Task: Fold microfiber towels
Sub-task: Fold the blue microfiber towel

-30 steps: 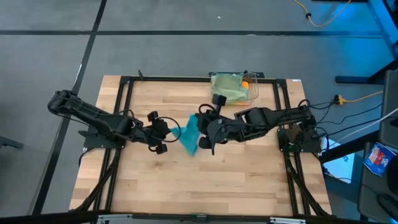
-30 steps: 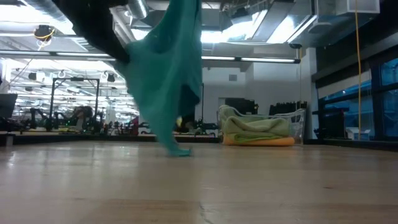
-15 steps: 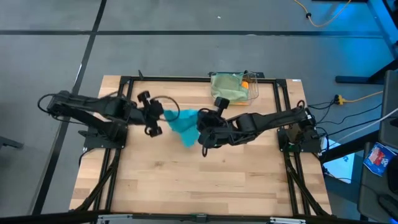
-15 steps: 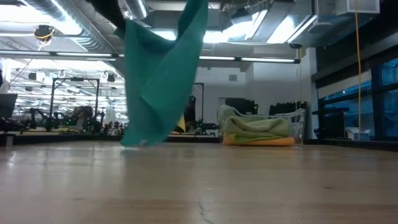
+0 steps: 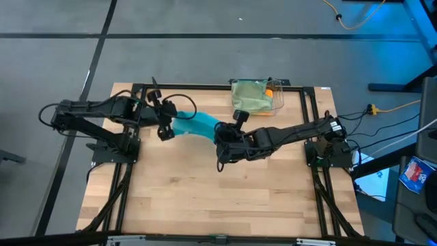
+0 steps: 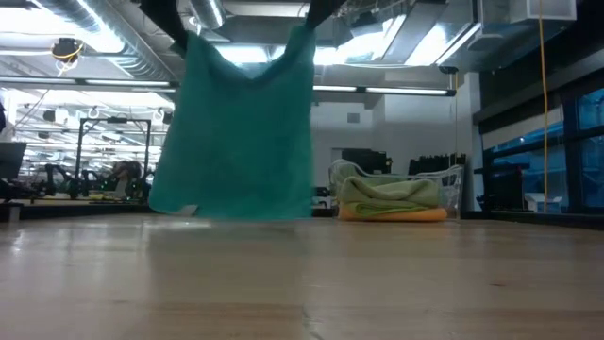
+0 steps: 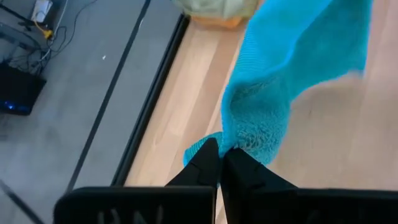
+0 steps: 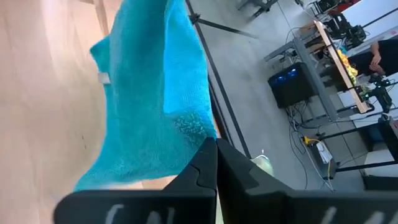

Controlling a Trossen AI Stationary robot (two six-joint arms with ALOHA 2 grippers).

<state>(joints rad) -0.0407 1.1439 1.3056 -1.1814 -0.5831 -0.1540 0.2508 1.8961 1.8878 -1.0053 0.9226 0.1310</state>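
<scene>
Teal microfiber towel [image 5: 193,126] hangs stretched between my two grippers above the back half of the wooden table [image 5: 205,205], toward its middle. From the low camera I see it [image 6: 241,142] spread like a curtain, its top edge sagging a little between two held corners and its bottom hem down at the tabletop level; whether the hem touches the wood I cannot tell. A small white tag shows near its lower corner. My left gripper [image 5: 166,117] has its fingers pressed together on one top corner of the towel, and the left wrist camera shows the dark fingertips [image 7: 208,163] closed with teal pile [image 7: 267,118] bunched right at them. My right gripper [image 5: 220,134] pinches the other top corner the same way; in the right wrist view the cloth [image 8: 149,106] drapes away from the closed fingers [image 8: 205,163]. Both arms reach inward from their bases at the table's sides, left from the left edge, right from the right edge. Behind the right gripper, at the back edge of the table, sits the clear plastic bin [image 5: 276,101] holding the remaining towels: a pale green one [image 5: 250,96] heaped on top and an orange one [image 6: 392,214] showing beneath it. The bin is well apart from the hanging towel.
</scene>
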